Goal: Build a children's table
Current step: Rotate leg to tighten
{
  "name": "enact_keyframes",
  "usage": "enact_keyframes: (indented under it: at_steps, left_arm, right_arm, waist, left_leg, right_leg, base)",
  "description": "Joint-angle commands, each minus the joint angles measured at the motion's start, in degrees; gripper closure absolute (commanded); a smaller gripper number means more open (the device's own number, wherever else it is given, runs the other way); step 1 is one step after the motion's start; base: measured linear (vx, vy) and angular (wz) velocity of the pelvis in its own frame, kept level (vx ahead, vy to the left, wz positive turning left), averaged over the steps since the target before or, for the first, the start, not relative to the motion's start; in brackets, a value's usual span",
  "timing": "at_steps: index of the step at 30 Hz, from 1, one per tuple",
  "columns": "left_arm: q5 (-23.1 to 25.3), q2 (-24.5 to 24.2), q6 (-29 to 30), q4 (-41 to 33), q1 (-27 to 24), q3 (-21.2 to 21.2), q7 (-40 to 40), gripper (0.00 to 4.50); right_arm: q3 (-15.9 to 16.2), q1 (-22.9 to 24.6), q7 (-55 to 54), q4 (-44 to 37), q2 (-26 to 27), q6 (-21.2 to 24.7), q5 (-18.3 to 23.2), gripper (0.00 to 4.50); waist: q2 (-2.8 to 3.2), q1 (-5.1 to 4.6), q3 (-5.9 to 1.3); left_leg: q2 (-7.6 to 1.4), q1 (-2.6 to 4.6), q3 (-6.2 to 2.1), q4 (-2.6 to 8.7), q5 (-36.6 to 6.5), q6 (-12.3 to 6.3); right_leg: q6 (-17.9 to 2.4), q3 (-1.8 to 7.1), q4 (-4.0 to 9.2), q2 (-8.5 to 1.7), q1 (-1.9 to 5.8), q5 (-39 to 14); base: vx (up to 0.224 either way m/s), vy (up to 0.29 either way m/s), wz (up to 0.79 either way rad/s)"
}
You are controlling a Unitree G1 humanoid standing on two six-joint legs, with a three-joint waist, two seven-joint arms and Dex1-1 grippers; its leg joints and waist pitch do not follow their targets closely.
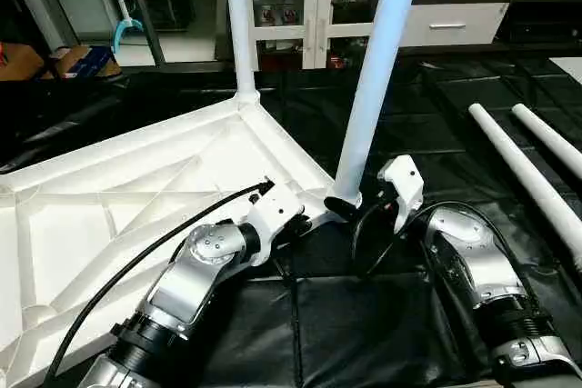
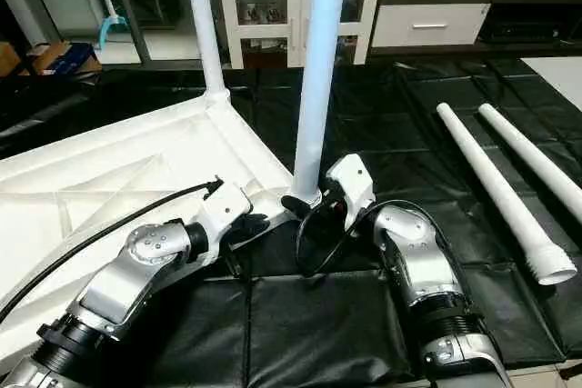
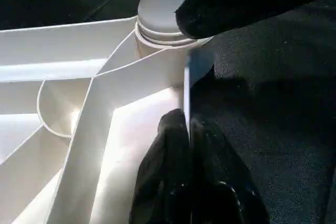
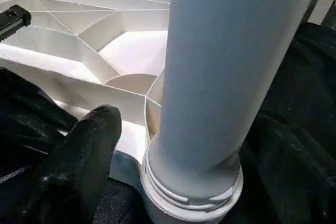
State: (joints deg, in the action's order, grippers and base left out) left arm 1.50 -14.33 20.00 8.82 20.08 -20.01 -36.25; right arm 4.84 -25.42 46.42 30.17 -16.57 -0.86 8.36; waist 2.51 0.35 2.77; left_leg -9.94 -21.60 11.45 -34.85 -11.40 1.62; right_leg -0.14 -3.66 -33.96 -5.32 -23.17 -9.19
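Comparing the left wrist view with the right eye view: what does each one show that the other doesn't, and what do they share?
The left wrist view alone shows the left gripper shut on the table top's edge wall, one finger on each side.

Of the two, only the right eye view shows the far upright leg, two loose legs lying on the black mat, and the cabinet.

Both show the near leg standing in its corner socket, with the right gripper at its base.
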Motion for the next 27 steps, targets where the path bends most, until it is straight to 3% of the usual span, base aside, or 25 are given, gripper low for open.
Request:
enact_keyframes:
  at_steps: [1,5,27]
  left_arm:
    - [0.4,-0.3,-0.3,0.3,0.2,0.3,0.0,4.5]
    - [0.4,-0.4,-0.3,0.4,0.2,0.3,0.0,4.5]
    - [0.4,-0.9,-0.5,0.3,0.0,0.4,-0.3,4.5]
  right_arm:
    - [-0.2,-1.1,0.1,0.3,-0.5,-0.9,-0.4,0.53]
    - [-0.2,-1.4,0.1,0.6,-0.5,-0.9,-0.5,0.53]
    - [-0.1,-1.1,0.2,0.1,-0.3,-1.1,-0.5,0.53]
  waist:
    - [-1.5,0.15,-3.57]
    - [-1.72,0.13,-3.54]
    - [-1.37,0.06,-3.47]
  left_leg:
    - [-3.06,0.43,-1.58,4.32,-12.8,-4.03]
    - [-3.04,0.4,-1.52,4.29,-12.6,-4.19]
    - [-3.05,0.44,-1.61,4.4,-13.6,-3.73]
  right_leg:
    - [-11.4,2.23,4.38,-3.07,2.14,-19.8]
    - [-11.6,2.25,4.39,-3.08,2.14,-19.5]
    - [-11.3,2.23,4.5,-3.06,2.06,-20.6]
  base:
    - [0.0,0.0,0.0]
    - [0.0,0.0,0.0]
    - [0.0,0.0,0.0]
